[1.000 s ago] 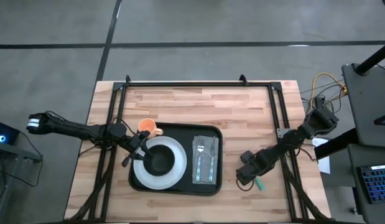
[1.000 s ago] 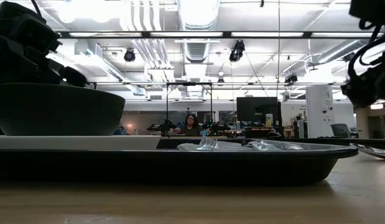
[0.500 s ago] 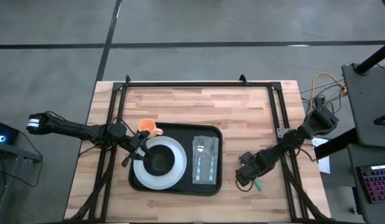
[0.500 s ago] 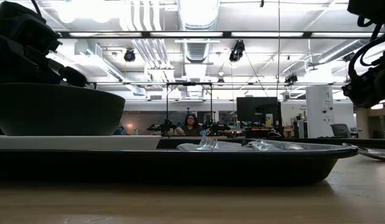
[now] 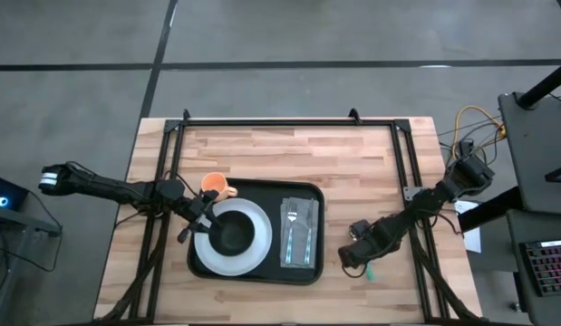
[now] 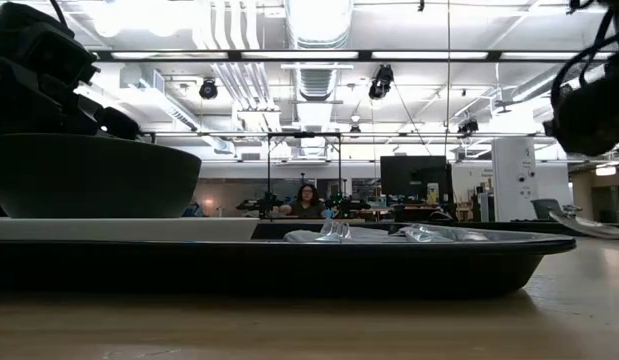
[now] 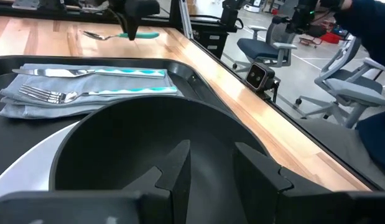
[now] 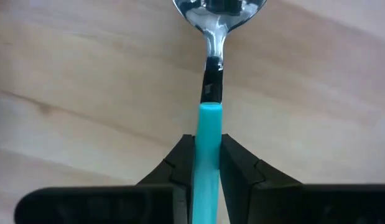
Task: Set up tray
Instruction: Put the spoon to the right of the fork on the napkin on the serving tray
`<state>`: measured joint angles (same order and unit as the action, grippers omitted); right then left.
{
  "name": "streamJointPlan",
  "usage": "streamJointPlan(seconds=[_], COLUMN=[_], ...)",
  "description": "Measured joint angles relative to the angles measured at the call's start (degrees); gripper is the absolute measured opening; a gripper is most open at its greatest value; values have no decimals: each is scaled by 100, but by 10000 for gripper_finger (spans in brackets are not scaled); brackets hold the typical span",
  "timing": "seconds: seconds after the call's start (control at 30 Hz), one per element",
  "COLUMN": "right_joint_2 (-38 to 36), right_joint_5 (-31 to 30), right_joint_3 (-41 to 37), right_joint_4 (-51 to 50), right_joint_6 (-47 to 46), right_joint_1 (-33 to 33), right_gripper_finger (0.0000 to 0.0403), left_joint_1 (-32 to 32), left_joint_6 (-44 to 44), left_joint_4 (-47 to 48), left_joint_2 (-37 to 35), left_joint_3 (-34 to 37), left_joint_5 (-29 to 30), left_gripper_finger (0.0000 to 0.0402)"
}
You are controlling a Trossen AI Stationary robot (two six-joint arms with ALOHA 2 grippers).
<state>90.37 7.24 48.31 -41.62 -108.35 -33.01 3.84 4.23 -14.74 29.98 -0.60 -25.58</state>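
While the tray [image 5: 257,263] is sitting in the middle of the bench [image 5: 289,154], the right pincer [image 8: 206,163] is gripping a teal-handled spoon [image 8: 209,127] just right of it. The left pincer [image 7: 212,163] is hanging narrowly parted over the black bowl [image 7: 139,140] on the white plate [image 5: 207,260].

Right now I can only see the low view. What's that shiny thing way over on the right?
Observer: A spoon with a teal handle. The right gripper is shut on it.
Operator: Where is it?
Observer: Beside the tray, over bare wood, not on it.
Operator: And the lumpy stuff in the middle?
Observer: A grey napkin with a fork and a knife lying on it.
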Motion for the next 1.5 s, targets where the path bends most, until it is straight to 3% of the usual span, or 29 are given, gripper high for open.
streamJointPlan(seconds=[0.53,0.97,1.5], right_joint_2=[323,1706,2689], right_joint_5=[-448,-447,-476], right_joint_3=[1387,2922,3825], right_joint_4=[-574,-846,-698], right_joint_6=[-1426,-677,340], right_joint_1=[306,1320,2116], right_gripper_finger=[37,37,37], left_joint_1=[0,0,0], left_joint_6=[0,0,0], left_joint_4=[0,-2,-2], left_joint_2=[0,39,33], left_joint_3=[0,0,0], left_joint_5=[0,0,0], left_gripper_finger=[99,99,99])
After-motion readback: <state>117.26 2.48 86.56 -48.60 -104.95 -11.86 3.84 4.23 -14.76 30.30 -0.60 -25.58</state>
